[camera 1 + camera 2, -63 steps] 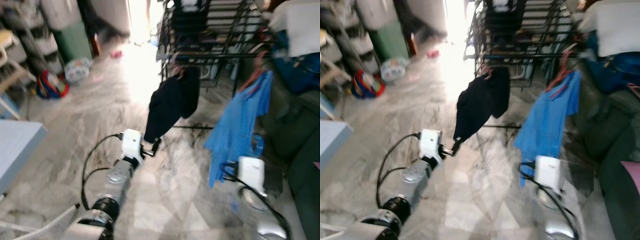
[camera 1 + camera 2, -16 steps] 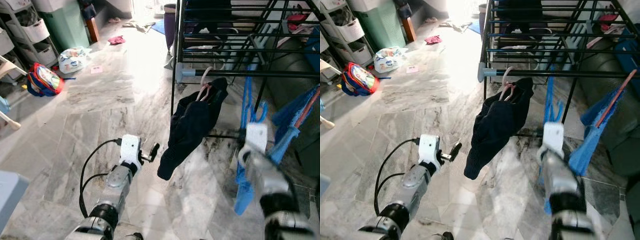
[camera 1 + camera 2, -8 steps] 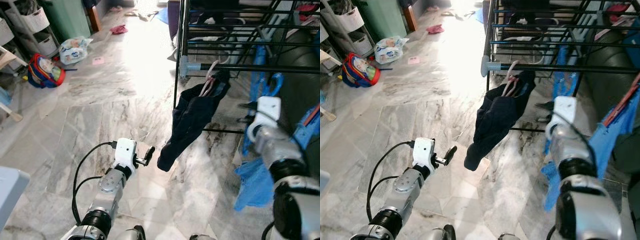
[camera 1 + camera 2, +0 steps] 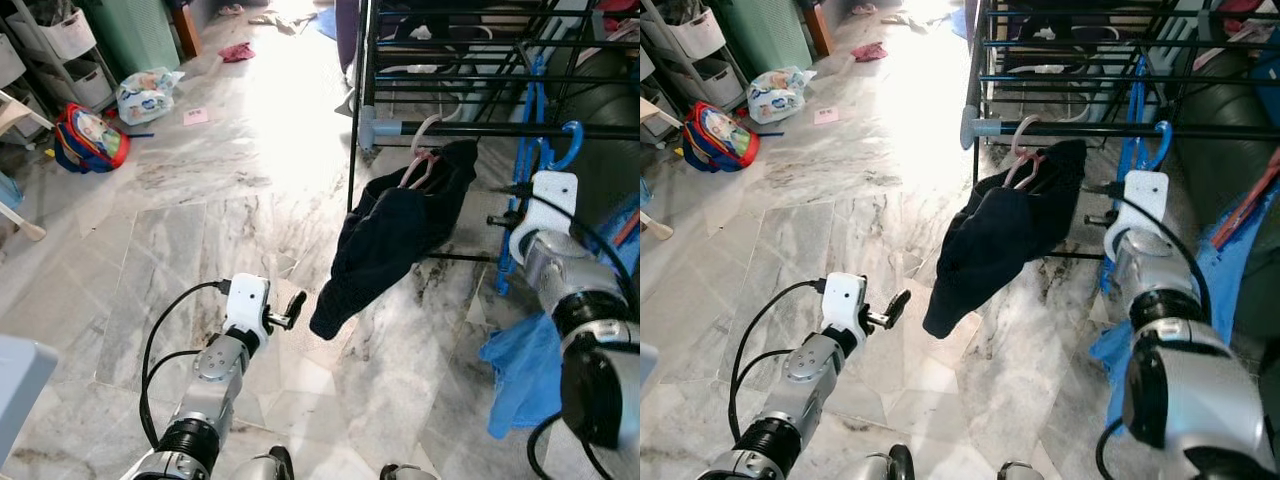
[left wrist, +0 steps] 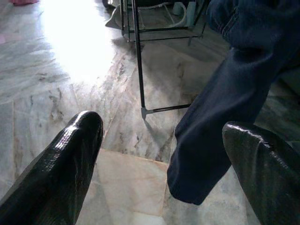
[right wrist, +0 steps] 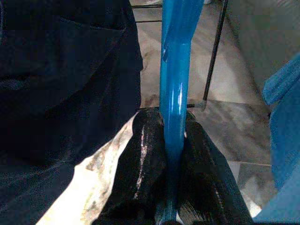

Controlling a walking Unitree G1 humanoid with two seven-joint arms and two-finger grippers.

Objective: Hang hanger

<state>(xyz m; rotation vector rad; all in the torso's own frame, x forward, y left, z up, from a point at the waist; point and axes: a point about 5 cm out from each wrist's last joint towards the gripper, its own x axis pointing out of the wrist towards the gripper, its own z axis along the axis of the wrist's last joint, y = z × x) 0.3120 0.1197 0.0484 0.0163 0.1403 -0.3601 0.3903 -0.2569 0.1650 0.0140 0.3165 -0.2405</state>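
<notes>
Left tool (image 4: 293, 308) low over the floor, fingers spread, empty, beside dark trousers (image 4: 395, 235). Right tool (image 6: 171, 140) clamped on blue hanger (image 6: 174, 79), hook (image 4: 572, 135) at the rack rail (image 4: 480, 130). Best lowered gently until seated, then released.

Right tool (image 6: 173, 140) clamped on blue hanger (image 6: 175, 70), beside dark garment (image 6: 61, 79).

Two silver, jointed arms with black elbow collars each end in a white wrist box, a looping black cable (image 4: 160, 350) and a gripper of glossy, textured black fingers (image 5: 65, 164).
</notes>
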